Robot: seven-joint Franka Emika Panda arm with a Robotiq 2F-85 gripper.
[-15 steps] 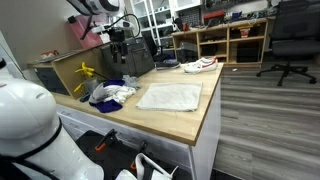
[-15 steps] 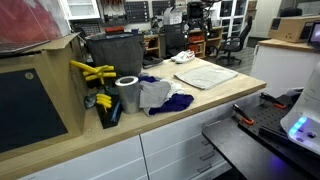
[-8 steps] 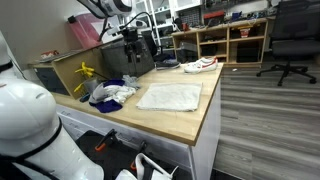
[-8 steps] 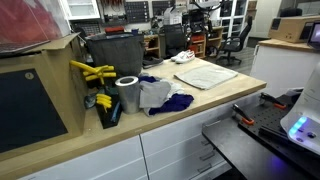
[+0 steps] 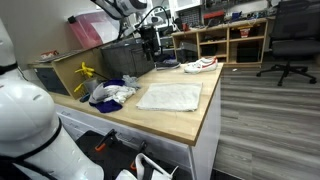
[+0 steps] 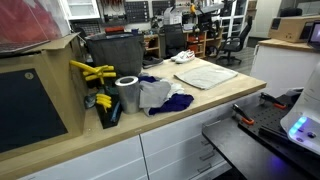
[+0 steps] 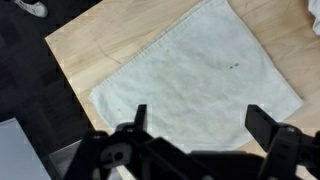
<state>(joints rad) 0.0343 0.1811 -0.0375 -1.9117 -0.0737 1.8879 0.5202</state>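
At the left of the surface (image 5: 190, 128) in an exterior view lie yellow tools (image 5: 86, 72) and a cloth pile (image 5: 110, 93), both well apart from the work. Next comes the towel (image 5: 170, 96), spread flat near the middle of the surface. The jaws hang high above it from the arm (image 5: 128, 8), spread wide and empty. The wrist view shows the towel (image 7: 190, 70) lying untouched beneath them, no corner lifted or folded. I judge the work barely begun: contact and grip are not yet made. Further right, at the far end, rests a pair of shoes. No brand or writing is legible.
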